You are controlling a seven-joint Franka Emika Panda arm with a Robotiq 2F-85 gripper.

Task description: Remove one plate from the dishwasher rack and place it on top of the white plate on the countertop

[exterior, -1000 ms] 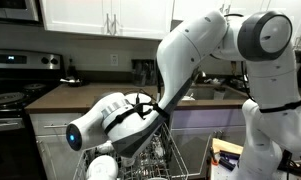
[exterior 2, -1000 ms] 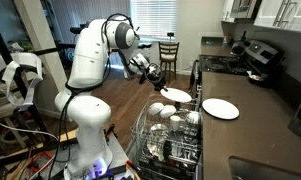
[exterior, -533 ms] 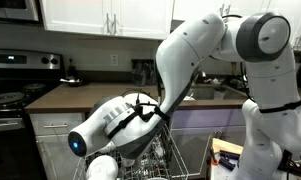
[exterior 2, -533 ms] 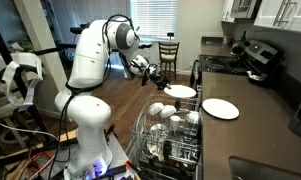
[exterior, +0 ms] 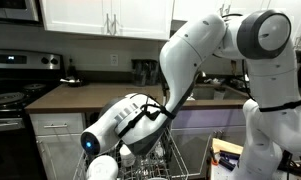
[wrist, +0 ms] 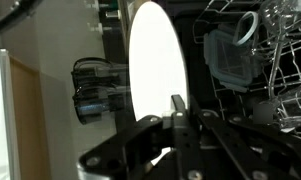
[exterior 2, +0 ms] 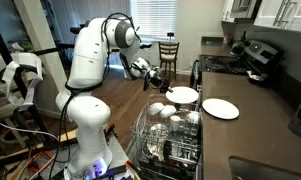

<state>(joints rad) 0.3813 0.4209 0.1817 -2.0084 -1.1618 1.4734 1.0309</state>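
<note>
The held plate (exterior 2: 182, 95) hangs in the air just past the far end of the dishwasher rack (exterior 2: 142, 132), close to the edge of the countertop (exterior 2: 268, 128). It lies roughly level, near the white plate (exterior 2: 220, 108) but apart from it and not over it.

The countertop is a long dark slab over white cabinets, seen in both exterior views (exterior: 82, 97). The white robot arm (exterior 2: 90, 58) reaches from its base towards the counter; in an exterior view its bulk (exterior: 202, 48) fills much of the picture and hides the held plate. A stove (exterior 2: 226, 63) stands at the far end of the counter. The dishwasher rack is pulled out below the counter edge, its wire tines holding several white bowls (exterior 2: 170, 113), and the wrist view shows a clear container (wrist: 228, 55) among its wires (wrist: 286, 72). The white plate rests flat on the countertop, alone.

The gripper (exterior 2: 161, 87) is closed onto the rim of the held plate. In the wrist view the plate (wrist: 153, 70) stands as a bright oval, with the gripper (wrist: 177, 108) pinching its lower edge.
</note>
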